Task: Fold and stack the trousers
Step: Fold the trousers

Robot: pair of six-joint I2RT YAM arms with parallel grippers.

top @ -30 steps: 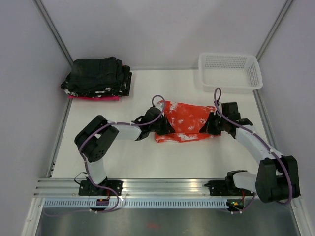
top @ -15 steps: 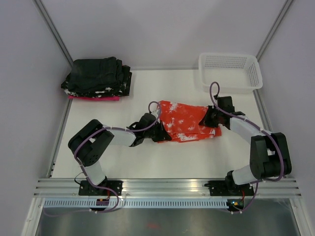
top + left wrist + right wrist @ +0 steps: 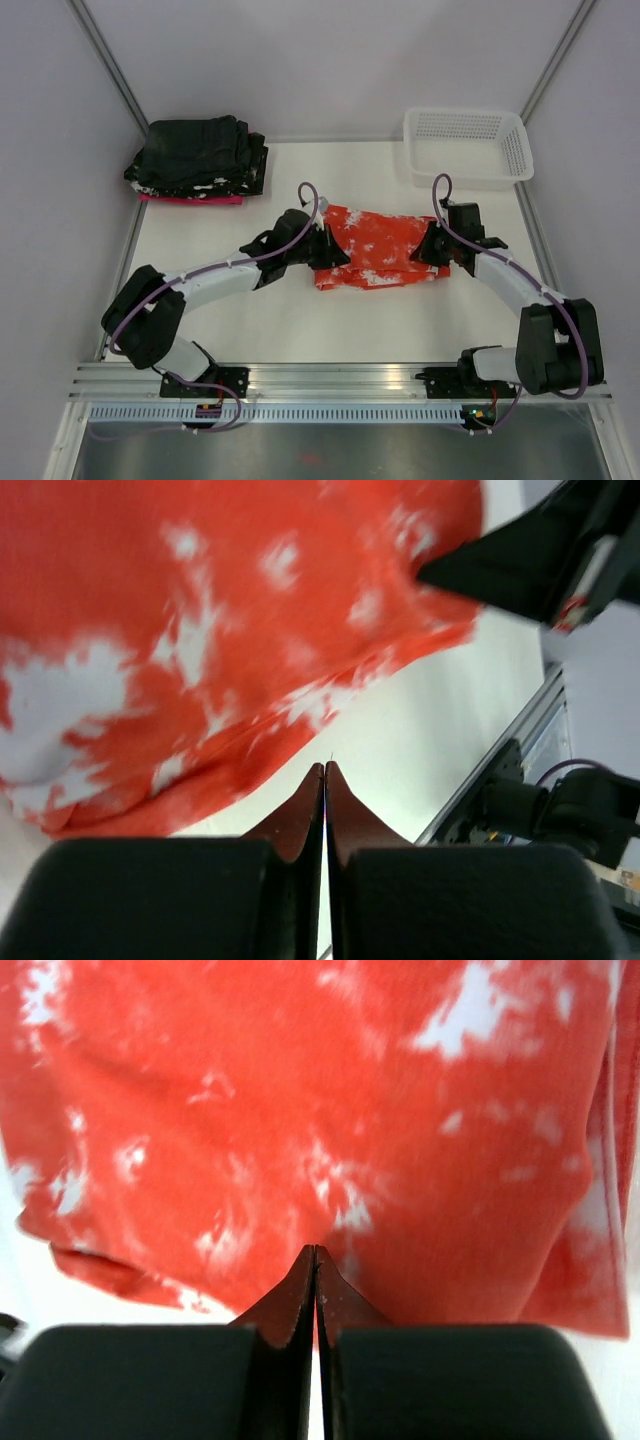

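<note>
Left gripper — fingers pressed fully together, tips at the left end of the trousers; whether any cloth is pinched cannot be told. Right gripper — likewise closed, at the right end. Trousers are laid folded mid-table. Black folded garments are stacked far left; white mesh basket, far right.

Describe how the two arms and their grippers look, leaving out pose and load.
Both the left arm and right arm have white links between bulky black joints, with a thin purple cable looping along each. The left gripper and right gripper are black, with two fingers tapering to thin points.
</note>
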